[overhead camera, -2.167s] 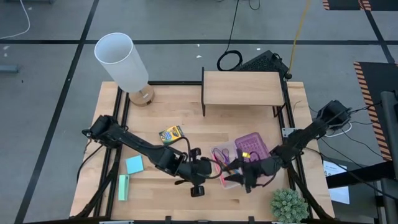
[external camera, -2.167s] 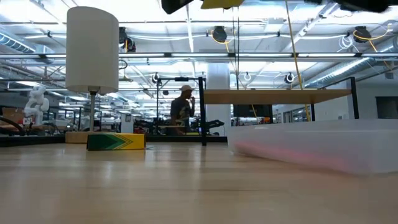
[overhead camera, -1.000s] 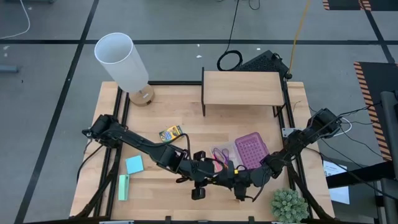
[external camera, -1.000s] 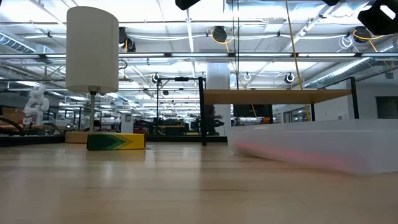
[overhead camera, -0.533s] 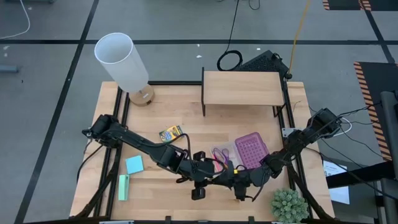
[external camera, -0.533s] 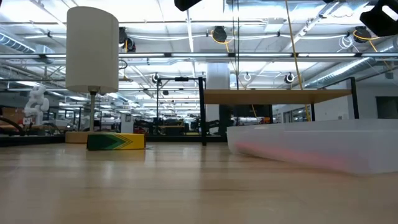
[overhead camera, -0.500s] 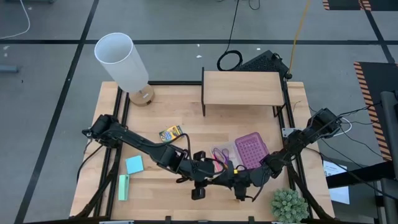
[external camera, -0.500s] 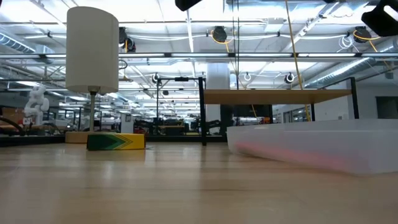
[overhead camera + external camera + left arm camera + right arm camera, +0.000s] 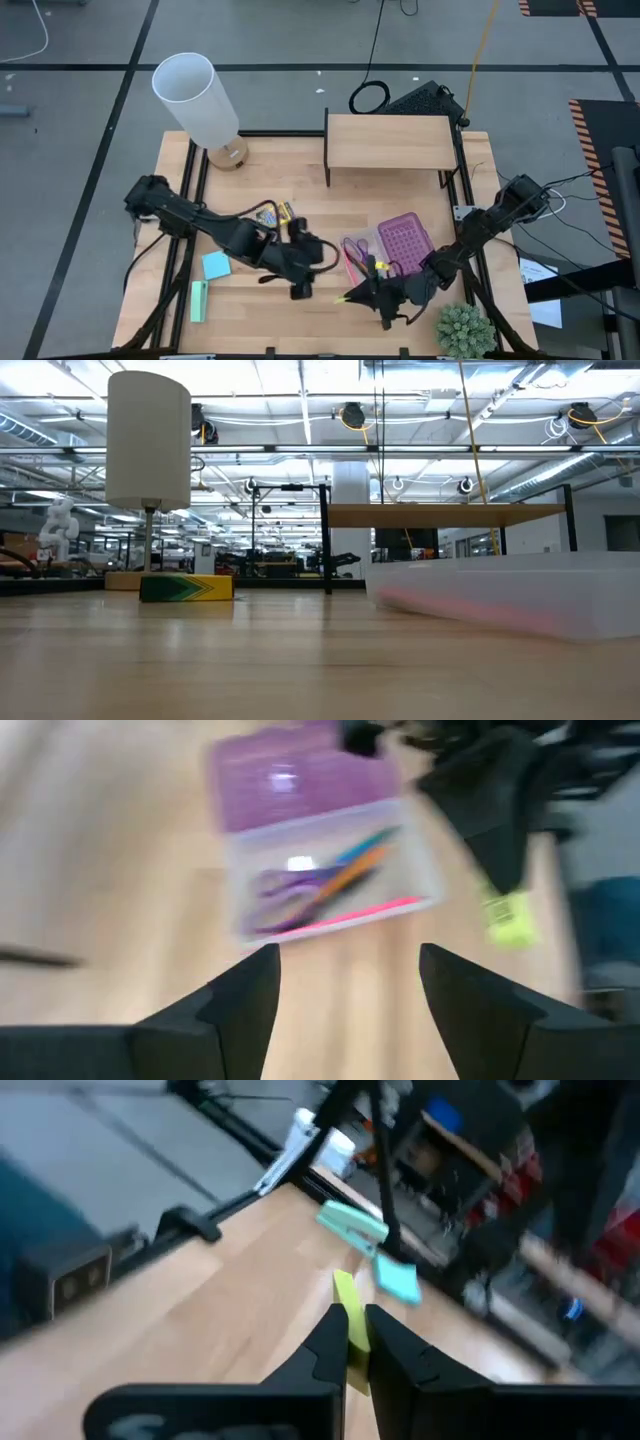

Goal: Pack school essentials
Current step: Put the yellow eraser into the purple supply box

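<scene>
**Right gripper pinching the yellow piece, left gripper spread wide over the table**

High view: I see my left gripper (image 9: 300,270) in mid-table, with the yellow crayon box (image 9: 272,214) just behind the arm and the light-blue square note pad (image 9: 215,265) beside the forearm. A mint-green stapler (image 9: 199,301) lies near the front left edge. My right gripper (image 9: 352,297) sits close to the front edge, its tip pointing toward the left gripper, with a yellow speck at the tip. The clear case (image 9: 385,247) with its purple lid lies just behind the right gripper; the purple-handled scissors (image 9: 355,246) and the pink pen (image 9: 349,262) rest inside it. A white lamp (image 9: 196,98), a wooden shelf (image 9: 388,142) and a small green plant (image 9: 463,328) stand around the edges.

Low view: neither gripper shows. The crayon box stands beneath the lamp, and the case's clear wall (image 9: 520,595) fills the right.

Left wrist view: my fingers (image 9: 245,1005) stand wide apart with nothing between them. Beyond them the case holds the scissors, the pink pen and an orange pencil (image 9: 352,873). The tiny yellow piece (image 9: 505,915) shows past one finger, at the other arm's tip.

Right wrist view: my fingers are closed on the tiny yellow piece, which sticks out past the tips. Farther ahead lie the stapler and the note pad.
</scene>
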Tool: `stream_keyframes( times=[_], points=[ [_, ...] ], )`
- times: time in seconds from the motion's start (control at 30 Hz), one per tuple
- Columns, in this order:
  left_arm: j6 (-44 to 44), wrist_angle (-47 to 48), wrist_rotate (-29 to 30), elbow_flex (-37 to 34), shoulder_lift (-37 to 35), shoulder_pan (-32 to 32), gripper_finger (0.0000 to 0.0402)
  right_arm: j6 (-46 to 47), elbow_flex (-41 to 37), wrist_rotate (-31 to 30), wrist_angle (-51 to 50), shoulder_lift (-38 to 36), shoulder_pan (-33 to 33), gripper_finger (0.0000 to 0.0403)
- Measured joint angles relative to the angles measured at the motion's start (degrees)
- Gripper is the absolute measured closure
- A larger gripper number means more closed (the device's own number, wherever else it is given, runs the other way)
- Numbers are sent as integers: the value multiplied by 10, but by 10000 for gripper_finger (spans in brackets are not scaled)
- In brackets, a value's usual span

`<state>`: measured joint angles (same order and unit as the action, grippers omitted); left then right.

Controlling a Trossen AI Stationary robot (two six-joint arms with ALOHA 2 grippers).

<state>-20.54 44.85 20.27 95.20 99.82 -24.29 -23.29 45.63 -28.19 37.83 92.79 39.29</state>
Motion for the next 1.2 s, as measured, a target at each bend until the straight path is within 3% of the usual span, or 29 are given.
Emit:
stream_keyframes(
  times=[0.1,0.2,0.33,0.47,0.7,0.87,1.2],
  points=[
    [5,57,80,0,-13,-11,167,114,0,-57,-4,0,14,390],
    [-1,69,123,-10,-12,-15,179,200,0,-118,-20,0,32,390],
    [-1,17,140,-63,-12,-15,196,244,1,-167,-52,-8,60,390],
    [29,-63,125,-132,-10,-6,213,307,33,-185,-177,-32,74,390],
    [38,-99,90,-188,-11,14,235,417,146,-180,-472,-51,68,390],
    [43,-140,73,-214,-12,19,240,488,221,-108,-670,-51,45,390],
    [49,-198,65,-252,-13,43,241,561,251,-14,-847,-50,-7,389]
  ],
)
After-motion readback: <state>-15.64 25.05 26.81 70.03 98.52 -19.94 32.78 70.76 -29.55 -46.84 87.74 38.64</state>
